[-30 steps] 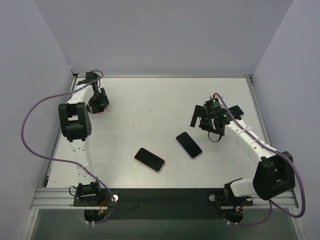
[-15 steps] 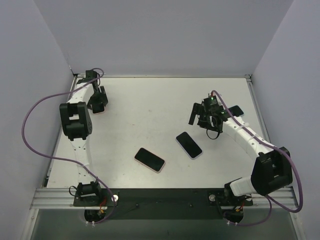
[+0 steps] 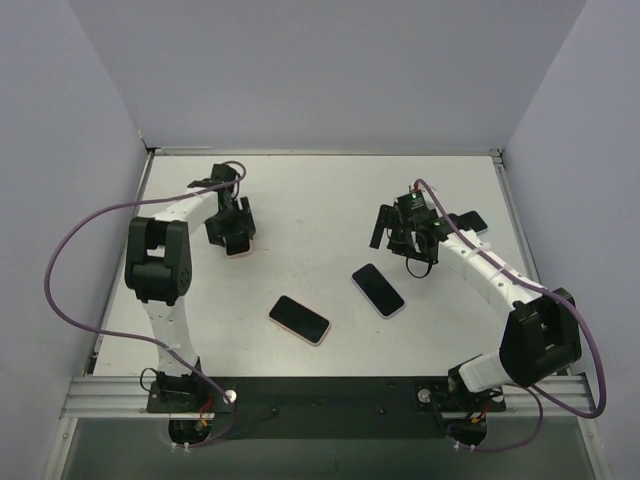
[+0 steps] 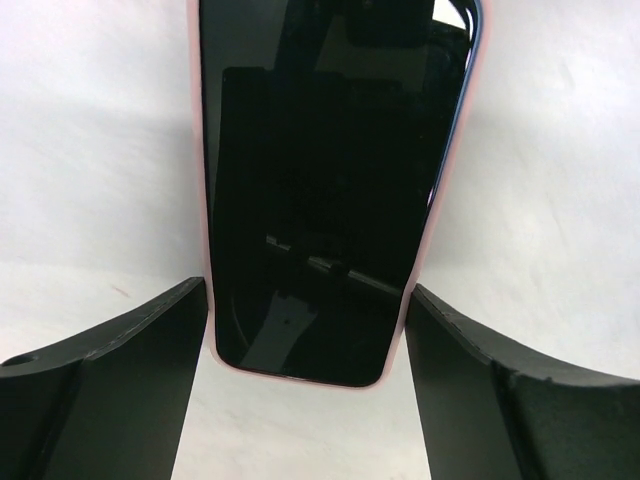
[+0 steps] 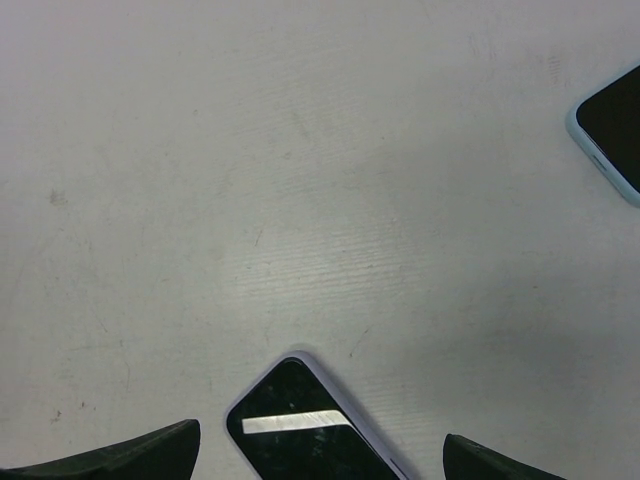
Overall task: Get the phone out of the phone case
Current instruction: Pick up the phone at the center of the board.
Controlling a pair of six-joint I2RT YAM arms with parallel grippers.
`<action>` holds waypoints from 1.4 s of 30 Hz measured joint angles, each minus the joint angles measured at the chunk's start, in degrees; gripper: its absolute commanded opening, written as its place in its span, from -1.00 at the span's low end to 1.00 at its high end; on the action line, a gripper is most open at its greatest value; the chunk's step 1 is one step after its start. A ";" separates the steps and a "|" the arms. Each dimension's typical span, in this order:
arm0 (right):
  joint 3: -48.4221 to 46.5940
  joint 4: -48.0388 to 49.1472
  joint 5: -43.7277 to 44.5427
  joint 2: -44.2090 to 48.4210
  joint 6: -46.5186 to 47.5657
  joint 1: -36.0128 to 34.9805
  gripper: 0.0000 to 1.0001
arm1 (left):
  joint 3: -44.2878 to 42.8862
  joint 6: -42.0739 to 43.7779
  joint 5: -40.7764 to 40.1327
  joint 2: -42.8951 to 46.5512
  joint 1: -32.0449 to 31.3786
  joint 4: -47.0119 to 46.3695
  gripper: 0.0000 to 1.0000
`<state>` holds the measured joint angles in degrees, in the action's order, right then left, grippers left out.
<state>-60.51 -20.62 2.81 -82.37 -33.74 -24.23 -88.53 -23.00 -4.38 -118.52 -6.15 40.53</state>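
Observation:
A phone in a pink case point(image 4: 330, 180) lies screen up on the white table. My left gripper point(image 4: 306, 300) is shut on its near end, one finger against each long side. In the top view the left gripper point(image 3: 235, 235) is at the back left and hides most of that phone. My right gripper point(image 3: 400, 232) is open and empty above the table. In the right wrist view the right gripper point(image 5: 320, 445) hangs over the corner of a phone in a pale lilac case point(image 5: 305, 425), without touching it.
A phone in a pale case point(image 3: 378, 290) and another in a pink case point(image 3: 299, 319) lie near the table's middle front. A phone in a light blue case point(image 5: 612, 135) lies at the right, partly under the right arm point(image 3: 471, 222). Grey walls enclose the table.
My left gripper has moved right, from the back left corner toward the middle, taking the pink-cased phone with it. My right gripper has shifted slightly left and farther back.

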 measured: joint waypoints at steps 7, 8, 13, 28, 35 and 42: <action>0.76 0.92 -1.16 0.22 -3.82 -0.26 0.93 | 14.67 -8.02 5.51 10.49 -11.76 -3.50 0.18; 1.73 1.99 -1.84 0.55 -4.46 -0.26 0.91 | 16.04 -9.25 6.51 11.54 -12.92 -3.74 0.18; 7.65 6.80 -6.88 3.65 -7.72 -0.39 0.82 | 20.72 -14.36 11.17 15.85 -16.87 -5.05 0.17; 2.01 22.01 -24.33 -11.67 -18.34 -4.85 0.69 | 26.14 -16.22 23.08 22.84 -17.81 -12.57 0.17; -5.68 24.68 -28.57 -23.37 -25.22 -8.52 0.42 | 27.98 -16.44 24.24 22.95 -17.81 -14.34 0.17; -8.74 24.70 -29.83 -28.48 -27.80 -10.56 -0.21 | 28.72 -16.41 24.39 23.37 -17.88 -14.91 0.17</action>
<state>-69.25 4.08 -27.03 -110.85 -61.54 -34.79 -59.81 -39.42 20.01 -95.15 -24.03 25.63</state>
